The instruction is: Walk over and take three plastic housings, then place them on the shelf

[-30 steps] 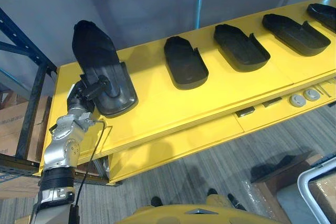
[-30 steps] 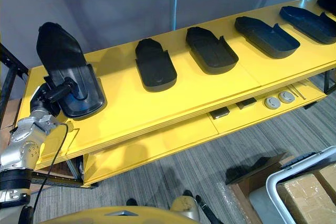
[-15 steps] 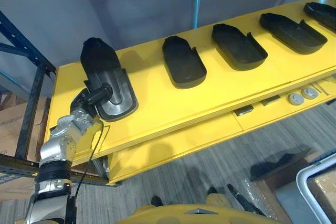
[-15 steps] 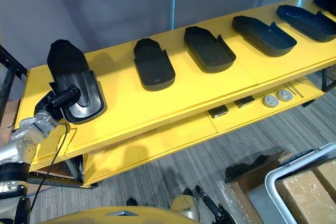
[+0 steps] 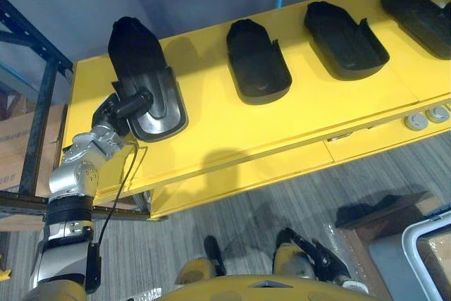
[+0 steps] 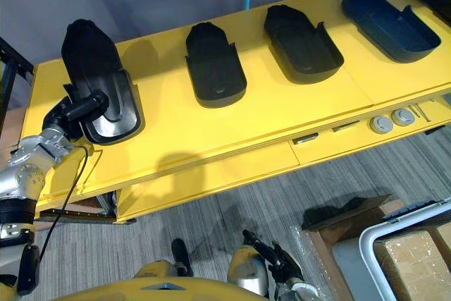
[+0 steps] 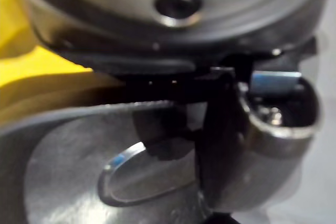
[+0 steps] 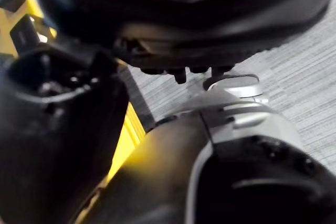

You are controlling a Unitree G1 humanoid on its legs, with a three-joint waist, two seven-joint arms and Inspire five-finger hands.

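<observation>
**Left hand pinches the end housing at the table's left end**

The left hand [image 5: 121, 108] grips the leftmost housing [image 5: 143, 68] at its wide, open end. The thumb lies across the inside of the rim, and the rest of the hand is tucked under the near-left edge. The black shell points its narrow end away from the robot, over the left end of the yellow table [image 5: 211, 128]. It does not lie flat on the top: its narrow end is tipped up. In the left wrist view the shell's glossy grey inside sits right against the hand.

Further right along the same top, well apart from each other and from the hand, lie a second housing [image 5: 258, 63], a third housing [image 5: 344, 39] and a fourth housing [image 6: 387, 22].

Two round silver discs [image 5: 426, 116] sit on the lower ledge. A blue rack [image 5: 32, 47] stands just beside the table's left end.

The right hand [image 8: 184, 3] shows as a dark bulk in its wrist view, and it is open and empty.
</observation>
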